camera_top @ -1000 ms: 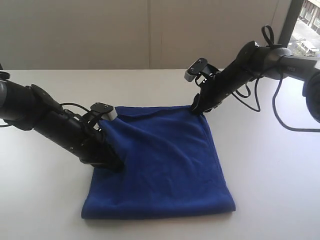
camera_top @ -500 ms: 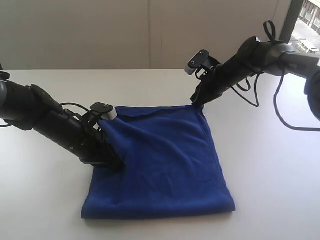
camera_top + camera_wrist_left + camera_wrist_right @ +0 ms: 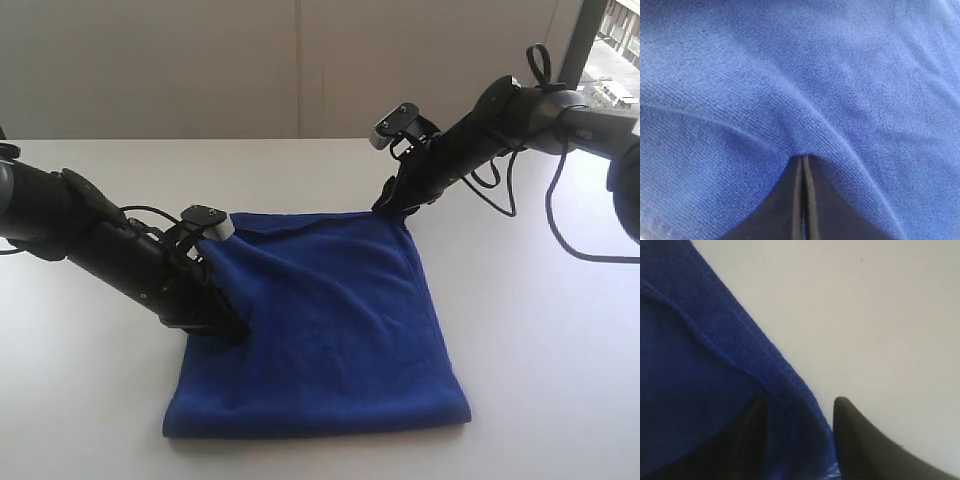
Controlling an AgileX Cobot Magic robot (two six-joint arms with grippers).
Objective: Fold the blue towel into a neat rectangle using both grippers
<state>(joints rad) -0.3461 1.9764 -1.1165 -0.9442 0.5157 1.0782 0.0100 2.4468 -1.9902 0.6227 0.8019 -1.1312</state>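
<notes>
The blue towel (image 3: pixel 330 320) lies doubled over on the white table (image 3: pixel 540 330), with its left side lying low and creased. My left gripper (image 3: pixel 232 330) reaches in low from the left, and in the left wrist view it (image 3: pixel 803 157) is shut on a pinch of the blue towel (image 3: pixel 790 85). My right gripper (image 3: pixel 392 208) hangs at the towel's far right corner. Seen from the right wrist, its jaws (image 3: pixel 800 402) stand apart, with the towel's hemmed edge (image 3: pixel 740 350) lying loose between the two black fingers (image 3: pixel 855 430).
A pale wall runs behind the table. Black cables (image 3: pixel 520 190) loop under the right arm. Bare table shows to the right of the towel and in front of the left arm.
The right gripper has opened wider around the far right corner, and its wrist has shifted slightly up and left. The left arm and towel have hardly moved.
</notes>
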